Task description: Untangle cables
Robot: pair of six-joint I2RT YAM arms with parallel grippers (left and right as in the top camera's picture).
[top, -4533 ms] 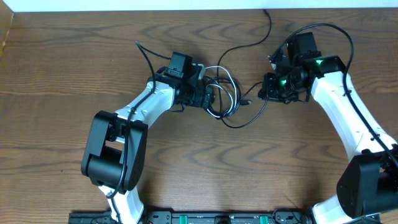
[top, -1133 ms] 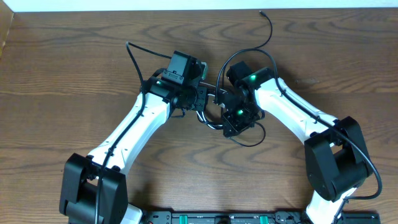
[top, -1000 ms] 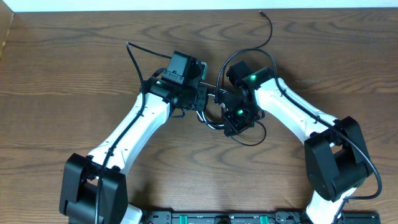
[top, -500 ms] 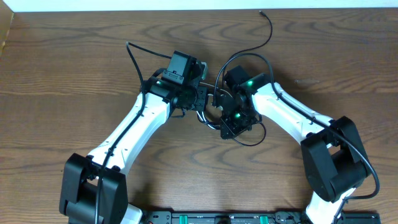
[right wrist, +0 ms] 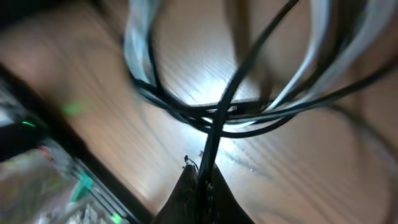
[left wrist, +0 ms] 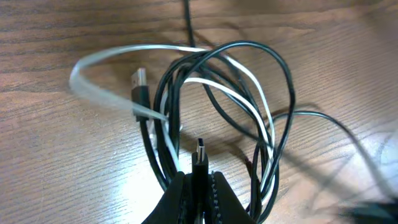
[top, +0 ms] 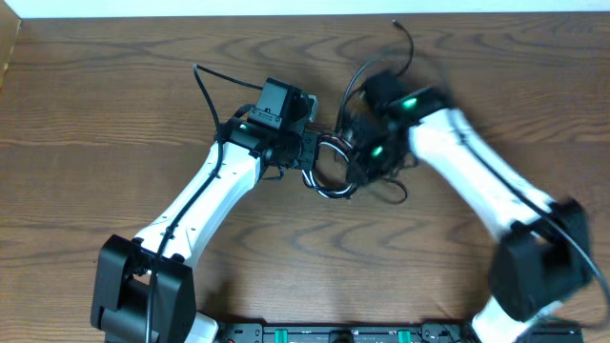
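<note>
Left gripper [left wrist: 196, 190] fingers were pinched shut on plug end of black cable [left wrist: 283, 74]. Right gripper [right wrist: 200, 182] was clamped on black cable too. White cable [left wrist: 102, 59] was looped through black coils between grippers. Black tail was run toward far edge of table [top: 86, 105]. Open wood was seen left and near.

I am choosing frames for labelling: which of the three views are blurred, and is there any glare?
Overhead: the white right robot arm is smeared by motion; the white left robot arm is sharp. Left wrist: mostly sharp; the loop of the thin white cable is slightly smeared. Right wrist: heavy motion blur, and a bright glare patch on the brown wooden table.
</note>
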